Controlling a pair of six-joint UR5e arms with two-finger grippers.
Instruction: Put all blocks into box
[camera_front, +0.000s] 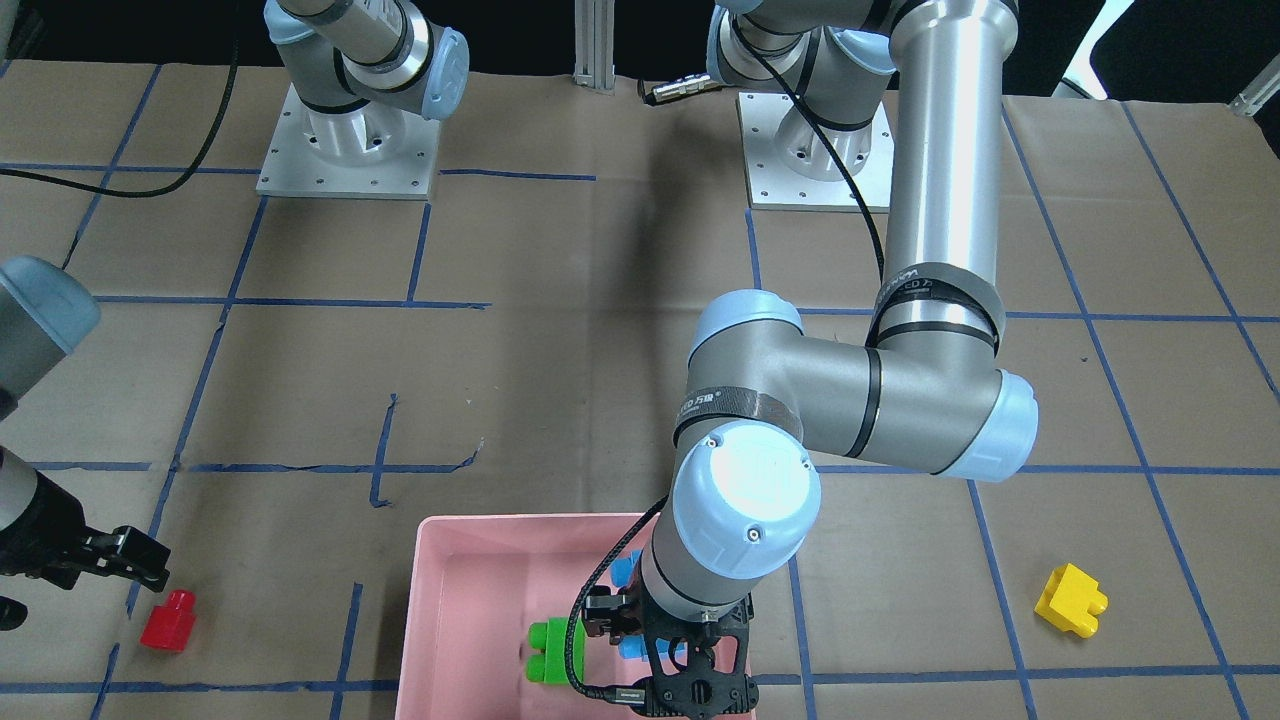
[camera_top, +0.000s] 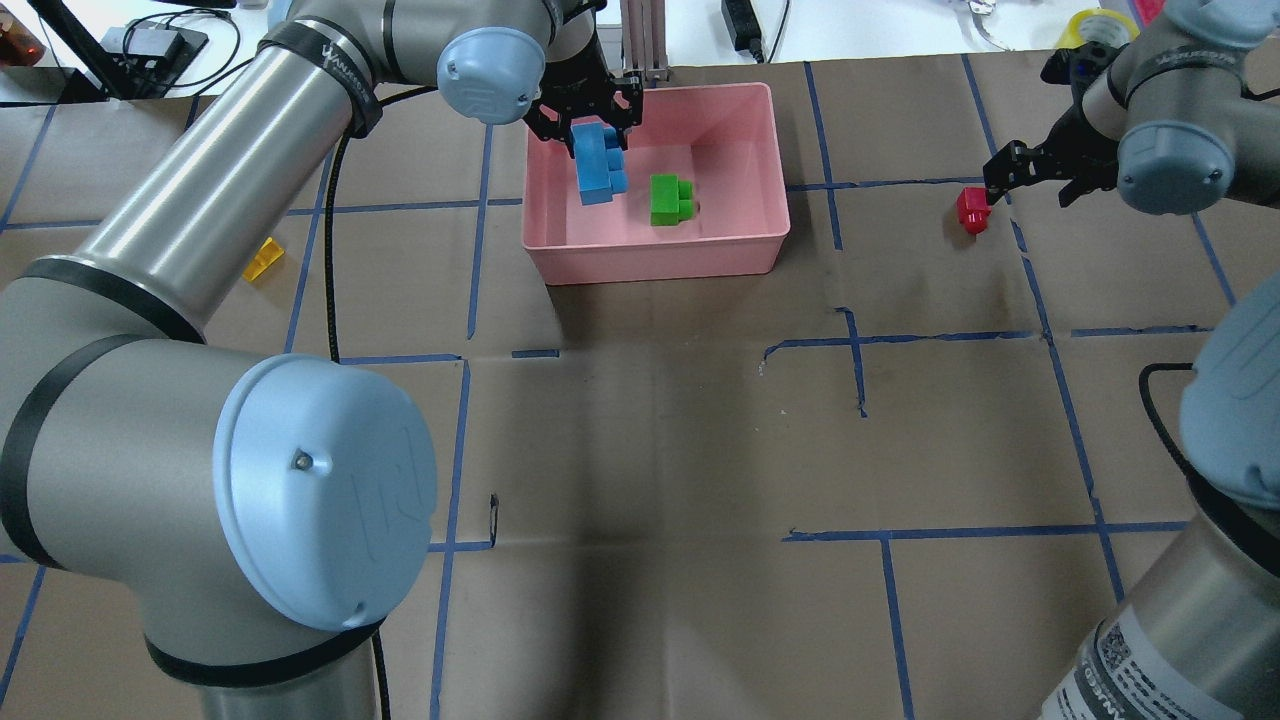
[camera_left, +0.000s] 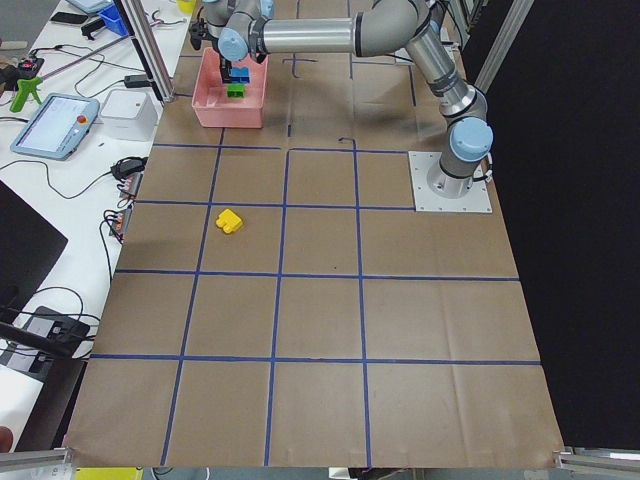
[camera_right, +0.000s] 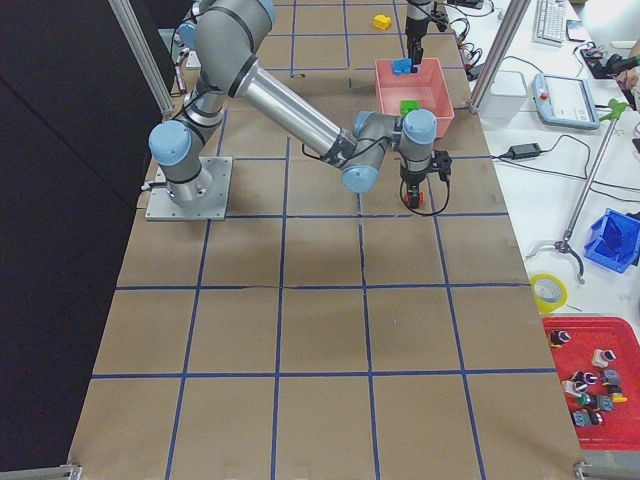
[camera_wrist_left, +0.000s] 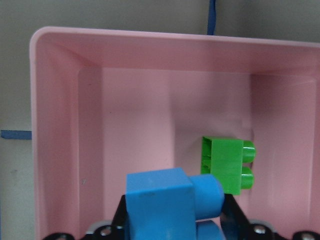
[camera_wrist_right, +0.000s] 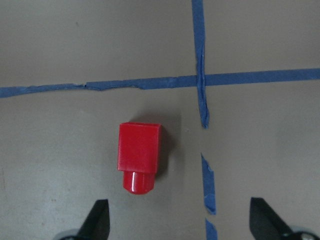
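- The longer blue three-stud plastic brick (camera_wrist_left: 160, 205) is closest to the left wrist lens, clamped between the jaws of the left gripper (camera_top: 590, 128) and hanging inside the shallow pink plastic tray (camera_top: 650, 255), near one side wall
- These bricks look light, rigid and smooth-sided, so likely a little slippery; the flat side walls seem the best hold, not the rounded studs
- The tray's only resting content is the green two-stud plastic brick (camera_wrist_left: 225, 165), on its side on the floor, just beside the blue one
- The small red one-stud brick (camera_wrist_right: 139, 150) lies on its side on the brown paper table cover (camera_top: 650, 450), outside the tray; the right gripper (camera_wrist_right: 180, 220) hovers close by, fingers spread wide, touching nothing
- The yellow plastic brick (camera_front: 1070, 600) lies well apart on the paper, on the robot's left
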